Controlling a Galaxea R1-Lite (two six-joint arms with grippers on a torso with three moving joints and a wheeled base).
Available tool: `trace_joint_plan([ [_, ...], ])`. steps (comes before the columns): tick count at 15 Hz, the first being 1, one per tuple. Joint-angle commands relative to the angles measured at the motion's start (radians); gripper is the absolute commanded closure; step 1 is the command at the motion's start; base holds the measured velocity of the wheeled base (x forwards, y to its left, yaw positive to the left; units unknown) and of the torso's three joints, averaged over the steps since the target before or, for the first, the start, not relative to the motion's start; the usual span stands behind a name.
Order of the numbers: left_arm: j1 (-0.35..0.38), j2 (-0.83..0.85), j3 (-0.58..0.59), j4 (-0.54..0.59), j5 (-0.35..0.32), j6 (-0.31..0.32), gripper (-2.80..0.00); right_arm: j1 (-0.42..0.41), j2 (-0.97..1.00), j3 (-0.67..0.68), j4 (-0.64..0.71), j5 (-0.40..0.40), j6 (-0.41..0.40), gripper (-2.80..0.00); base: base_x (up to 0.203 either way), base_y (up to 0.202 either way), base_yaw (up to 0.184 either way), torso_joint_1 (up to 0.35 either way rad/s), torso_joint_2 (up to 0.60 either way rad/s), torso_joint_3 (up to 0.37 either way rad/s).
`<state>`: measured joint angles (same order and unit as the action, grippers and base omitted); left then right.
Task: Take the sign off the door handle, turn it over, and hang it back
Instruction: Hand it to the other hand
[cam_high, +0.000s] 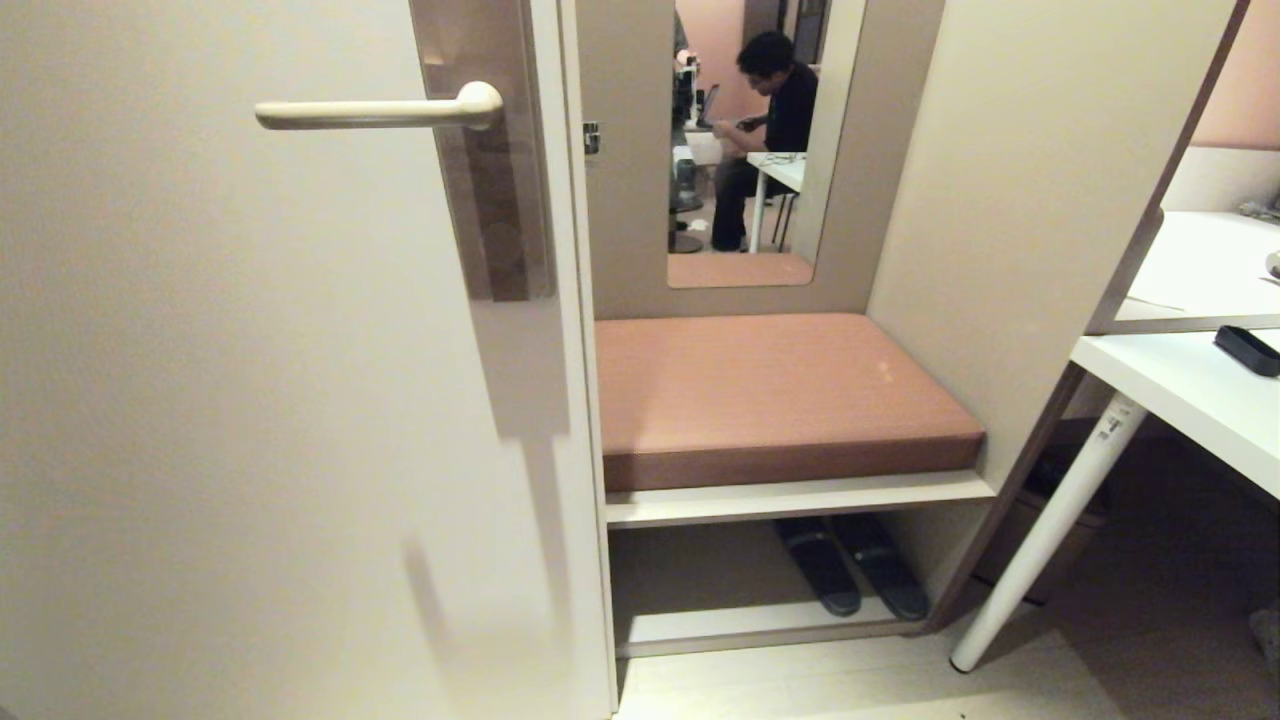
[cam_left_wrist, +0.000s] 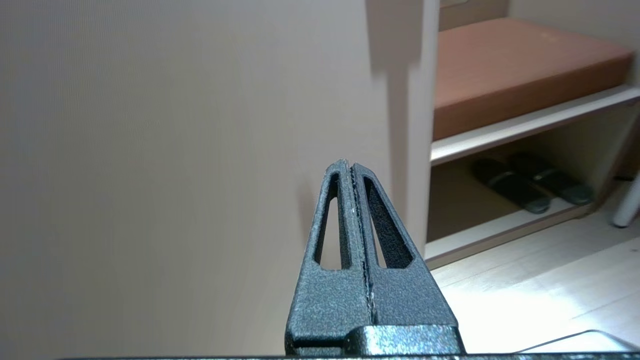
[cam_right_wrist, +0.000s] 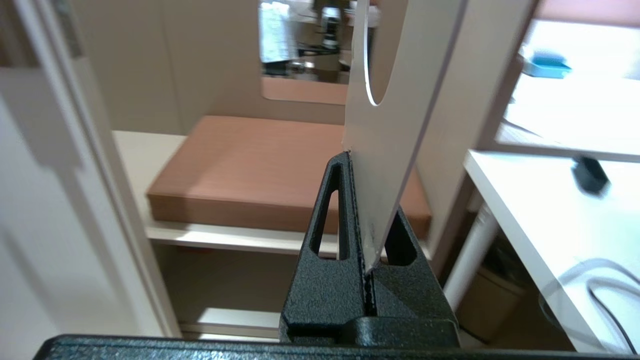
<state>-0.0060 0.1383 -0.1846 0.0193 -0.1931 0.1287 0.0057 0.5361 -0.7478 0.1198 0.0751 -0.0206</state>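
Note:
The cream door handle (cam_high: 375, 112) juts level from its brownish backplate (cam_high: 490, 170) on the pale door, with nothing hanging on it. Neither arm shows in the head view. In the right wrist view my right gripper (cam_right_wrist: 352, 160) is shut on the sign (cam_right_wrist: 395, 115), a pale flat card that stands up from the jaws with its round hole at the far end. Only its white side shows; no lettering is readable. My left gripper (cam_left_wrist: 348, 167) is shut on nothing, pointing at the bare door face low down.
Right of the door is a niche with a brown seat cushion (cam_high: 770, 395), dark slippers (cam_high: 850, 565) on the shelf below, and a mirror (cam_high: 745, 150) reflecting a seated person. A white desk (cam_high: 1190, 400) with a slanted leg stands at the right.

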Motion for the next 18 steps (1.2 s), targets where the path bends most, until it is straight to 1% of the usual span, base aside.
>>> trace_joint_plan([
  [1,-0.021,0.160,-0.081,-0.004,-0.008,-0.004,0.00,0.000,0.077,-0.046,0.001,0.023,-0.001,0.00,0.000,0.000,0.000,0.000,0.00,0.000],
  [2,-0.046,0.217,-0.130,-0.006,-0.012,-0.011,0.00,0.000,0.088,-0.057,0.001,0.037,-0.001,0.00,0.000,0.000,0.000,0.000,0.00,0.000],
  [3,-0.086,0.274,-0.188,-0.009,-0.013,-0.024,0.00,0.000,0.098,-0.070,0.001,0.066,-0.001,0.00,0.000,0.000,0.000,0.000,0.00,0.000],
  [5,-0.182,0.380,-0.283,-0.033,-0.014,-0.061,0.00,0.000,0.115,-0.093,0.001,0.115,-0.002,0.00,0.000,0.000,0.000,0.000,0.00,0.000],
  [7,-0.274,0.484,-0.344,-0.089,-0.014,-0.082,0.00,0.000,0.144,-0.112,0.001,0.147,-0.002,0.00,0.000,0.000,0.000,0.000,0.00,0.000],
  [9,-0.370,0.580,-0.379,-0.176,-0.016,-0.091,0.00,0.000,0.163,-0.126,0.001,0.205,-0.001,0.00,0.000,0.000,0.000,0.000,0.00,0.000],
  [10,-0.402,0.621,-0.397,-0.216,-0.015,-0.094,0.00,0.000,0.163,-0.127,0.001,0.219,-0.001,0.00,0.000,0.000,0.000,0.000,0.00,0.000],
  [12,-0.429,0.682,-0.437,-0.265,-0.018,-0.098,0.00,0.000,0.170,-0.133,0.001,0.244,-0.001,0.00,0.000,0.000,0.000,0.000,0.00,0.000],
  [13,-0.447,0.704,-0.456,-0.276,-0.018,-0.113,0.00,0.000,0.178,-0.144,0.002,0.266,-0.001,0.00,0.000,0.000,0.000,0.000,0.00,0.000],
  [16,-0.524,0.759,-0.527,-0.281,-0.020,-0.216,0.00,0.000,0.235,-0.183,0.001,0.327,-0.001,0.00,0.000,0.000,0.000,0.000,0.00,0.000],
  [17,-0.533,0.785,-0.540,-0.283,-0.024,-0.223,0.00,0.000,0.257,-0.198,0.001,0.351,-0.001,0.00,0.000,0.000,0.000,0.000,0.00,0.000],
  [18,-0.536,0.807,-0.552,-0.289,-0.065,-0.225,0.00,0.000,0.280,-0.214,0.001,0.382,-0.001,0.00,0.000,0.000,0.000,0.000,0.00,0.000],
])
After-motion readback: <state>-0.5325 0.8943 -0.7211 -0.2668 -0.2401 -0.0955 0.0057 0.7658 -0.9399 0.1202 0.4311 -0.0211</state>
